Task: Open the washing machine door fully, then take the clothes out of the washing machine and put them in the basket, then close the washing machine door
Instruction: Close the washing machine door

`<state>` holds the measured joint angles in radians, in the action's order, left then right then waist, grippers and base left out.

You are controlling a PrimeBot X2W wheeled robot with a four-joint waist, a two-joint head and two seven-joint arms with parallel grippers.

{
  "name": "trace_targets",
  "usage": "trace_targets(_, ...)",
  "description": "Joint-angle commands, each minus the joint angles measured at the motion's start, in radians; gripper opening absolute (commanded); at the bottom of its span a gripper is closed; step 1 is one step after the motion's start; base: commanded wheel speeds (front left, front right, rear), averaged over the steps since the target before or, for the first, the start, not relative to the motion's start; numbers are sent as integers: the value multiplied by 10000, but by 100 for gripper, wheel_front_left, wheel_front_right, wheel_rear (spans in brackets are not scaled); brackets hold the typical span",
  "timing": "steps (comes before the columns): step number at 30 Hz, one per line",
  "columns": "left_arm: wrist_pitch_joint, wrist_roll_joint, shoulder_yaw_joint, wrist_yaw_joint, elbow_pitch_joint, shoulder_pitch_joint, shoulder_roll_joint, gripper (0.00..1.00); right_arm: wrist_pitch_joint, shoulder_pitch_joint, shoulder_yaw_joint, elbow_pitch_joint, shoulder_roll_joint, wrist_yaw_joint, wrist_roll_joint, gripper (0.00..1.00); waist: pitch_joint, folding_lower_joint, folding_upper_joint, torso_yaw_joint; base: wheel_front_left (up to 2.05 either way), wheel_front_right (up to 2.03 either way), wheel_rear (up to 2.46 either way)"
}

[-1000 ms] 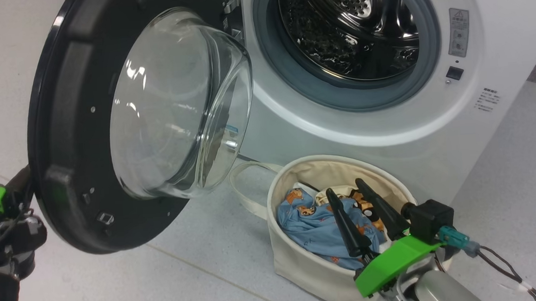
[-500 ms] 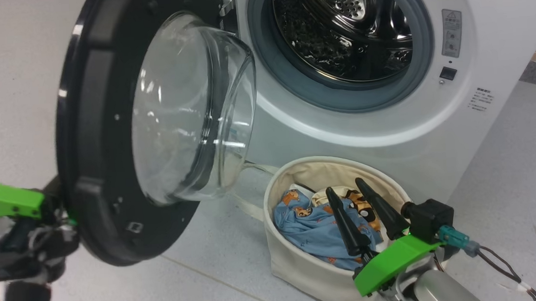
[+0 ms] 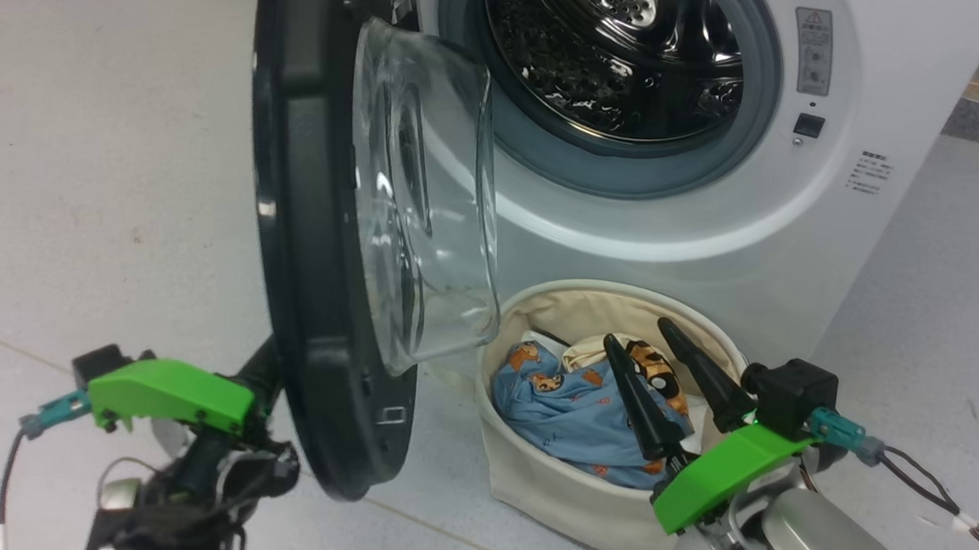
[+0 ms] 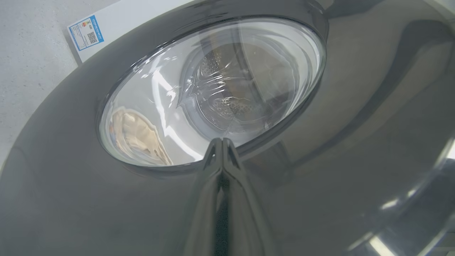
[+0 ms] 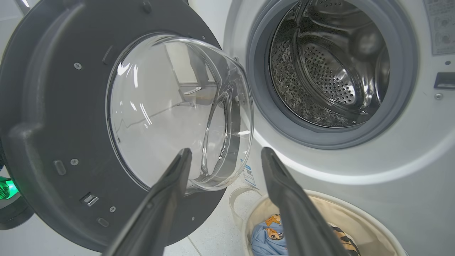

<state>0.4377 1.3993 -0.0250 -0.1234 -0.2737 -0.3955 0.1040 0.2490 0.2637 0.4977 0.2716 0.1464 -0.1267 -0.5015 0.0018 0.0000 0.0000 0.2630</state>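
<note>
The large round washing machine door (image 3: 317, 234), a wide glossy black ring around a clear bulging glass bowl (image 3: 430, 202), is standing about half open. It is swung out to the left of the opening and is showing its edge in the head view. Its inner face is looking matt and dark, dotted with small screws, while its outer face is shining like a mirror.

Beyond it, the white boxy washing machine (image 3: 793, 231) is showing a smooth grey rubber gasket (image 3: 620, 184) around a gleaming perforated steel drum (image 3: 612, 55).

On the pale speckled floor (image 3: 94, 206), just in front of the machine and right of the door's lower edge, the round cream canvas basket (image 3: 545, 484) is holding the clothes (image 3: 574, 414), crumpled light blue fabric with orange cartoon animals.

The left gripper (image 4: 222, 140) is pressing its two dark fingers together on nothing. Its tips are pointing at the door's outer face by the glass rim, though I cannot tell whether they are touching it.

The right gripper (image 3: 638, 334) is hovering over the basket's near side, fingers spread wide and empty.
</note>
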Motion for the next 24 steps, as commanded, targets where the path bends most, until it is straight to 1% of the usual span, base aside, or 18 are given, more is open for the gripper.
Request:
trace_targets(1, -233, -276, 62, 38, 666, -185, 18, 0, 127, 264, 59, -346, 32, -40, 81, 100, 52, 0, 0, -67, 0, 0, 0)
trace_targets(3, -553, -619, -216, 143, 878, -23, -85, 0, 127, 276, 78, -352, 47, -40, 93, 100, 107, 0, 0, -171, 0, 0, 0)
trace_targets(7, -885, -974, -788, 307, 1032, 216, -275, 0, 127, 312, 64, -356, 88, -40, 105, 100, 196, 0, 0, -428, 0, 0, 0)
trace_targets(14, -1133, -807, -1226, 376, 1042, 196, -443, 0, 127, 366, 31, -367, 135, -40, 139, 100, 313, 0, 0, -874, 0, 0, 0)
trace_targets(24, -1445, -346, -1978, 413, 931, -158, -525, 0, 127, 464, 12, -348, 125, -40, 141, 100, 386, 0, 0, -1573, 0, 0, 0)
